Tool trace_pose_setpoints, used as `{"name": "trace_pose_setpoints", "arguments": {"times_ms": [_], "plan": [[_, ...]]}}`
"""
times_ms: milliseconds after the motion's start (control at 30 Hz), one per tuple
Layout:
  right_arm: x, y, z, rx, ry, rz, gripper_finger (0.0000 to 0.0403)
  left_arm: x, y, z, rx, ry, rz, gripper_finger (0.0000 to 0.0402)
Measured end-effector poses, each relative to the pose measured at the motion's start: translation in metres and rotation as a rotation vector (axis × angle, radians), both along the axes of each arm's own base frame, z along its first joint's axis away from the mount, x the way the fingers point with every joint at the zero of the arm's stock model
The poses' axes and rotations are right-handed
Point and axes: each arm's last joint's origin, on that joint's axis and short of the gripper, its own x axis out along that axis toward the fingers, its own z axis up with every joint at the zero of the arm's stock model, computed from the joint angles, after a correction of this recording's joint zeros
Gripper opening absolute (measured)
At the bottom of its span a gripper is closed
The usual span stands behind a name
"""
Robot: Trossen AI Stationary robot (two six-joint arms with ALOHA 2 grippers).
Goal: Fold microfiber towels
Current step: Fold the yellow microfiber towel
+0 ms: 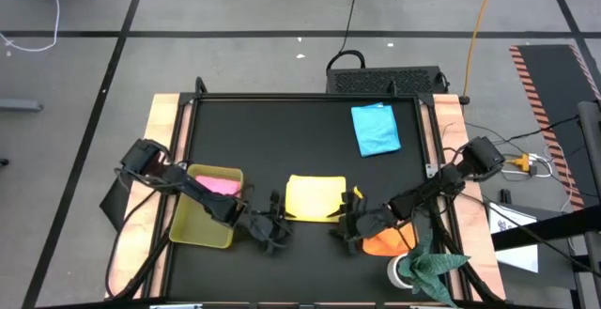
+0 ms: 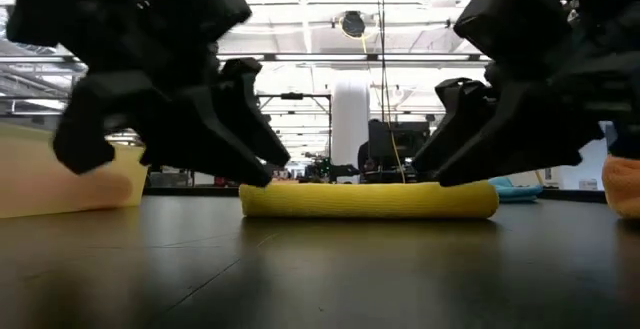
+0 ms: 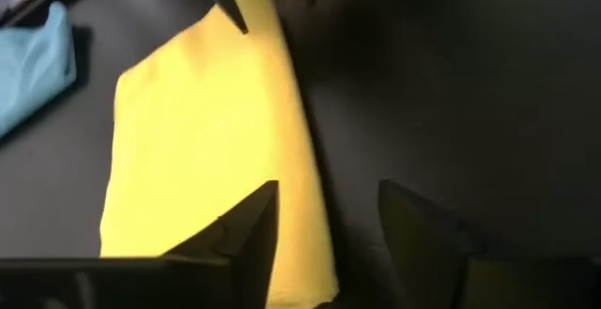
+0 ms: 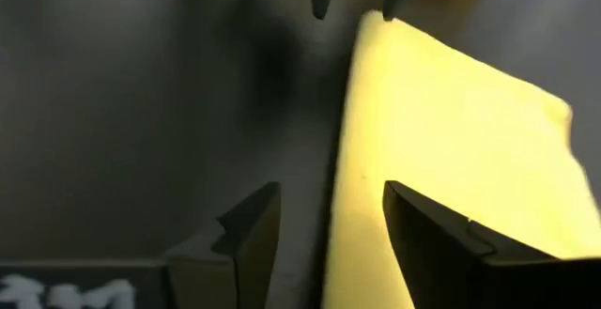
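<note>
Now, left gripper [image 1: 279, 217] fingers spread, empty, right gripper [image 1: 346, 223] likewise, both low at folded yellow towel's [image 1: 315, 198] 6 o'clock edge, arms angled inward.

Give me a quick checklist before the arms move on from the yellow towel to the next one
1. Yellow towel folded and flat on the table: ok.
2. Left end effector open, fingers apart at the towel's near edge: ok.
3. Right end effector open, holding nothing: ok.
4. Pink towel lying in the tray: ok.
5. Blue towel lying clear at the far side: ok.
6. Orange towel free to grasp: cannot tell, the right arm partly covers it.
</note>
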Motion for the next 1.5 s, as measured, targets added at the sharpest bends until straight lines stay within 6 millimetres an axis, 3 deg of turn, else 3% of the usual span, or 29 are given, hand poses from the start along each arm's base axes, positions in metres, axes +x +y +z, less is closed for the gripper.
{"name": "trace_pose_setpoints", "arguments": {"times_ms": [200, 367, 500, 700, 833, 933, 1100, 1233, 1367, 1500], "plan": [[-0.006, -0.004, -0.008, -0.08, 0.095, -0.023, 0.0169, 0.001, 0.011, -0.01, -0.002, 0.062, 0.071, 0.021], [-0.008, -0.002, -0.009, -0.043, 0.108, -0.043, 0.0136, -0.002, 0.016, -0.013, 0.079, 0.091, 0.12, 0.0176], [-0.004, 0.004, -0.004, 0.127, 0.064, -0.029, 0.0109, -0.005, 0.02, -0.015, 0.175, 0.122, 0.135, 0.0148], [0.006, 0.01, 0.009, 0.336, -0.106, -0.062, 0.0086, -0.013, 0.021, 0.01, 0.223, 0.097, 0.141, 0.014], [0.004, 0.008, 0.021, 0.31, -0.134, -0.086, 0.0084, -0.018, 0.024, 0.028, 0.127, 0.053, 0.225, 0.0142], [-0.002, -0.006, 0.026, 0.24, -0.113, -0.253, 0.0084, -0.014, 0.025, 0.032, -0.002, 0.01, 0.258, 0.0138], [-0.011, -0.038, 0.018, 0.127, 0.024, -0.495, 0.0084, 0.001, 0.027, 0.022, -0.115, -0.044, 0.247, 0.0125], [-0.013, -0.057, 0.007, 0.091, 0.127, -0.58, 0.0082, 0.014, 0.042, 0.002, -0.1, -0.039, 0.292, 0.0112], [-0.013, -0.058, 0.0, 0.152, 0.186, -0.581, 0.0065, 0.017, 0.063, -0.018, -0.04, 0.049, 0.346, 0.0103], [-0.01, -0.046, -0.009, 0.253, 0.2, -0.556, 0.0038, 0.016, 0.077, -0.015, 0.004, 0.09, 0.364, 0.0102]]}}
